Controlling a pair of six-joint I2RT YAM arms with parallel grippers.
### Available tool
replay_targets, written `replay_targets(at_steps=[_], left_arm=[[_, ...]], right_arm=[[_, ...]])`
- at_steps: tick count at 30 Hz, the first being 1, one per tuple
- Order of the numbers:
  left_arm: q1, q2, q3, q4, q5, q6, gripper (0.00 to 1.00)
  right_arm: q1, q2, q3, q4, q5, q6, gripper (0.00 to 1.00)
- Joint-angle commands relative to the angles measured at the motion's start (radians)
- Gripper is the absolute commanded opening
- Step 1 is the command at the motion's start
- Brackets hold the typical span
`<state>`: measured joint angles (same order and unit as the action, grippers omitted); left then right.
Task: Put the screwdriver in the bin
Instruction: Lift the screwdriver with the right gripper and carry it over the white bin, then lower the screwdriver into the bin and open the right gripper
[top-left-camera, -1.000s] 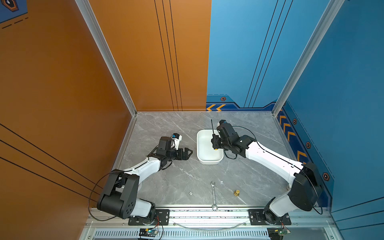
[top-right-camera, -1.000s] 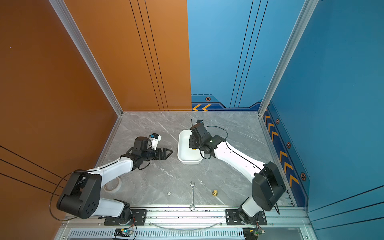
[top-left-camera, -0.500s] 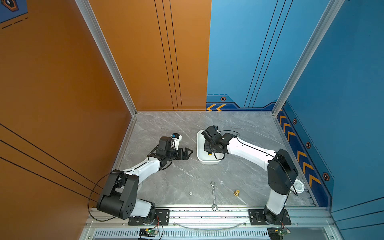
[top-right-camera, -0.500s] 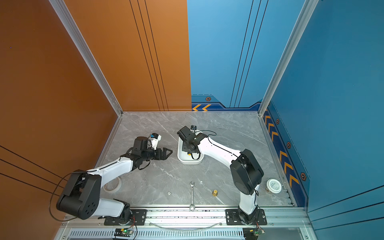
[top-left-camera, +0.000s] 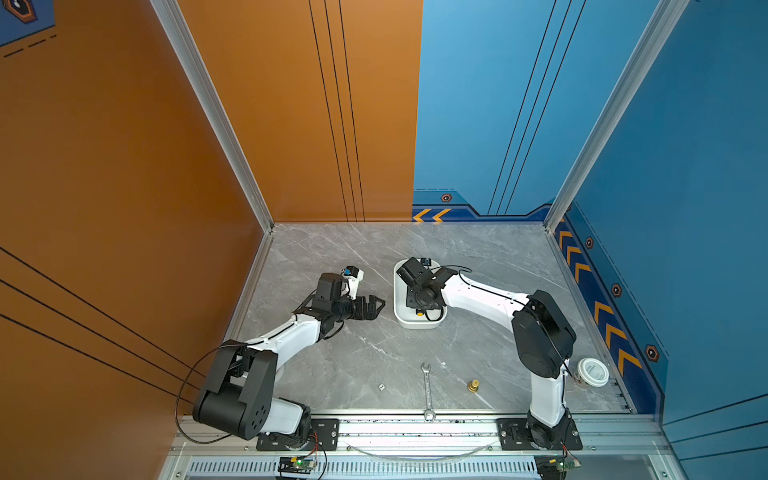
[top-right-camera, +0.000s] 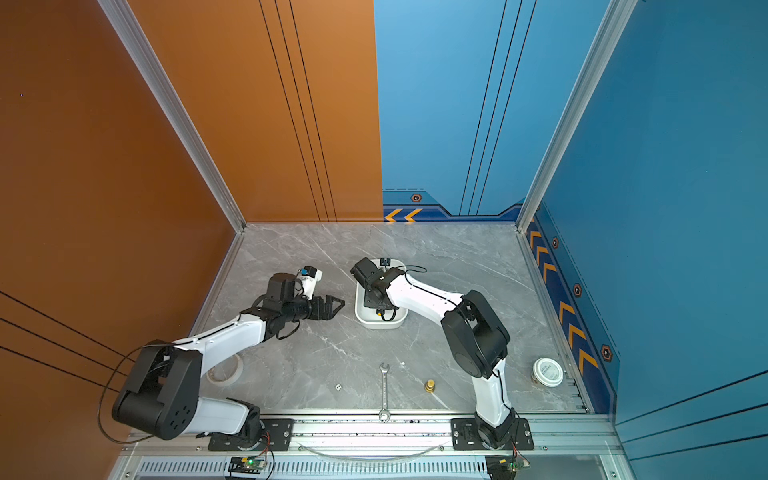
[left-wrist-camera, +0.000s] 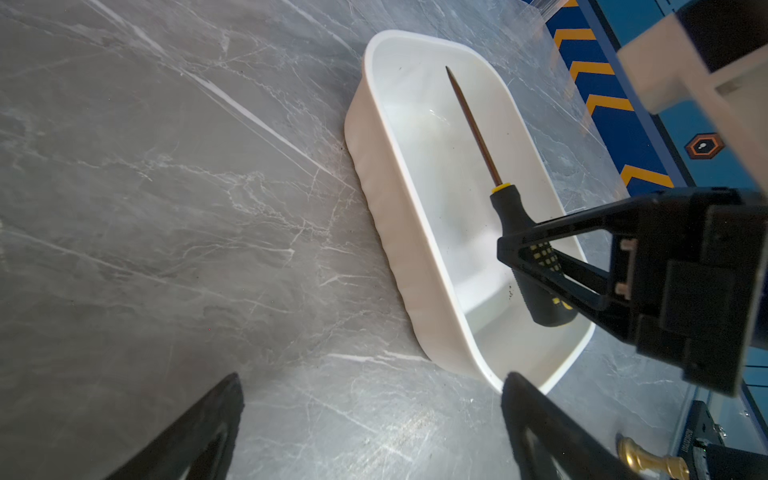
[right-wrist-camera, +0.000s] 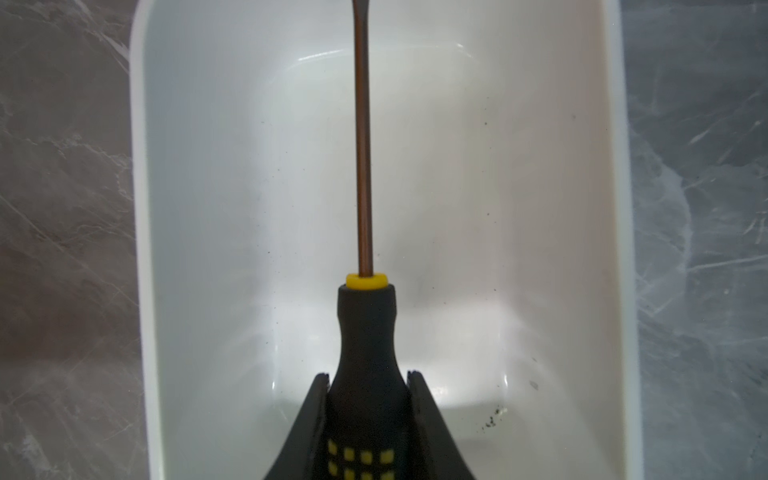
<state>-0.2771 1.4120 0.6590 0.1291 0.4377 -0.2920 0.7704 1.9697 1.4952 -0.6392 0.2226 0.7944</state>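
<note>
The screwdriver (right-wrist-camera: 365, 332), with a black handle with yellow dots and a thin shaft, lies lengthwise low inside the white bin (right-wrist-camera: 540, 166). My right gripper (right-wrist-camera: 368, 378) is shut on its handle. In the left wrist view the screwdriver (left-wrist-camera: 509, 212) sits within the bin's walls (left-wrist-camera: 399, 166), the shaft pointing at the far end. In both top views the right wrist covers most of the bin (top-left-camera: 401, 316); only the screwdriver's yellow end cap (top-left-camera: 419, 314) shows. My left gripper (top-left-camera: 376, 305) hovers open and empty above the table just left of the bin.
A silver wrench (top-left-camera: 427, 390), a brass fitting (top-left-camera: 473, 385) and a tiny white cube (top-left-camera: 381, 387) lie near the front edge. A round white tub (top-left-camera: 593, 372) stands at the front right. A tape roll (top-right-camera: 224, 372) lies under the left arm.
My right arm has folded in and lowered the screwdriver from above the bin's right side down into the bin. The left arm has not moved.
</note>
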Motion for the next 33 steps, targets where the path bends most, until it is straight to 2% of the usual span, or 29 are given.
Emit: replay_targets(at_steps=[1,17,24,33], left_arm=[[0.0,-0.015,0.003,-0.025,-0.013,0.021,0.98],[0.002,0.0,0.01,-0.025,-0.014,0.022,0.98],[0.002,0.011,0.011,-0.025,-0.014,0.022,0.98],[0.002,0.008,0.01,-0.028,-0.017,0.022,0.98]], right_arm=[[-0.01,0.028,0.036,-0.03,0.042,0.014,0.0],[-0.029,0.135,0.076,-0.028,0.021,-0.003,0.01],[-0.033,0.156,0.08,-0.028,0.01,-0.012,0.09],[-0.037,0.161,0.085,-0.029,0.006,-0.022,0.32]])
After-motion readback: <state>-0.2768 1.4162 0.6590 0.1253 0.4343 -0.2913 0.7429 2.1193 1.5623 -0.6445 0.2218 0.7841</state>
